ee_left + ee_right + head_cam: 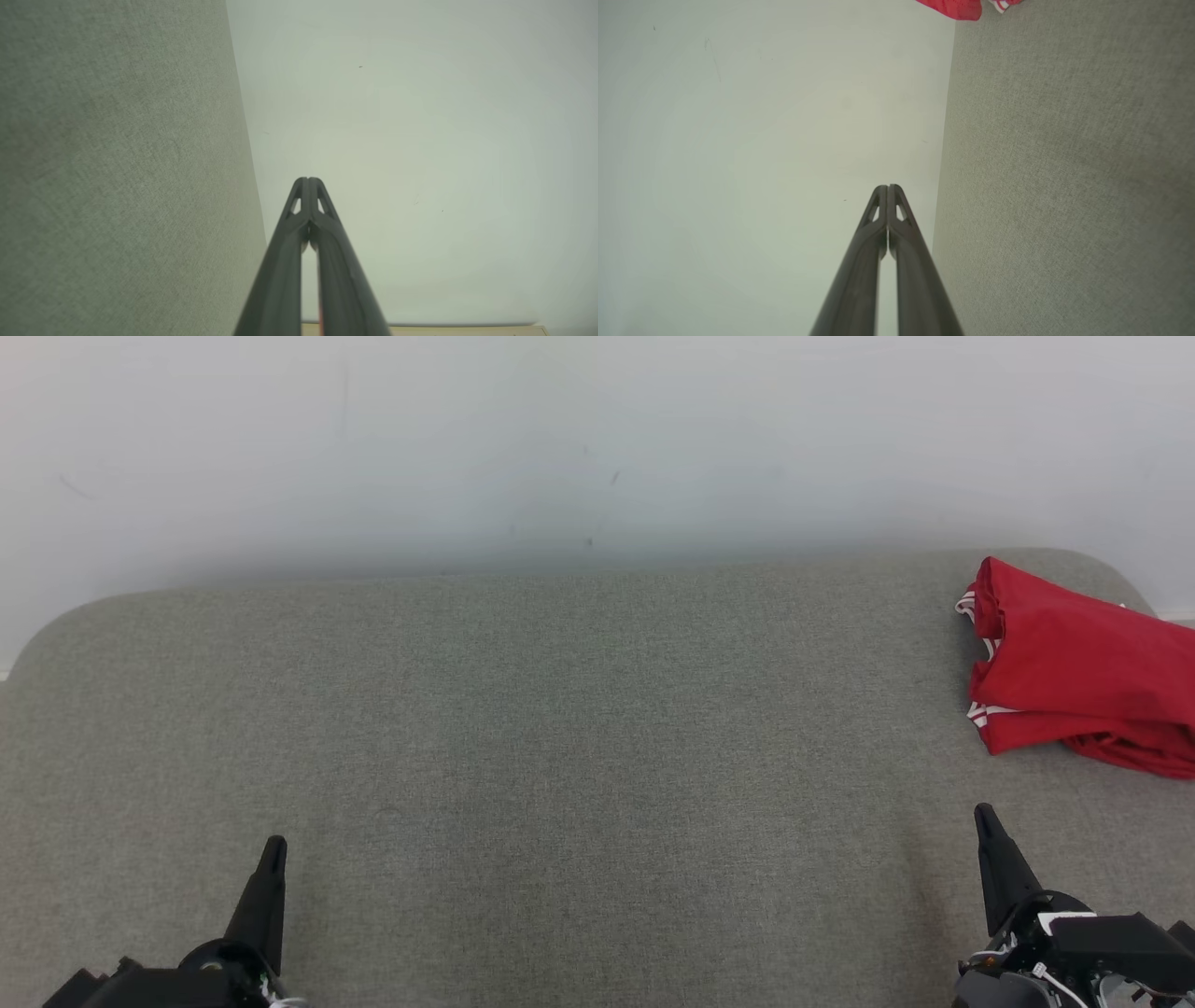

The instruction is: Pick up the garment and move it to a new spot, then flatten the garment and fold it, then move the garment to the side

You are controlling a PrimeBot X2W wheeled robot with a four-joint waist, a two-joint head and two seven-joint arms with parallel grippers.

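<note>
In the head view, the red garment (1074, 672) with white striped trim is lying as a compact folded bundle at the far right of the grey fabric surface (560, 728), running off the right edge of the picture. The lifting, flattening, folding and moving aside are therefore all looking done, with nothing obvious left, though the bundle is sitting a little rumpled along its near edge. The left gripper (269, 863) is sitting low at the near left and the right gripper (991, 835) at the near right, short of the garment and not touching it. Both are pointing toward the far wall (560, 448) and carrying nothing. In the left wrist view, the left jaws are pressing tip to tip, empty, aiming past the surface edge at the wall. In the right wrist view, the right jaws are likewise pressing together, empty, with a corner of the garment peeking in at the top edge.
</note>
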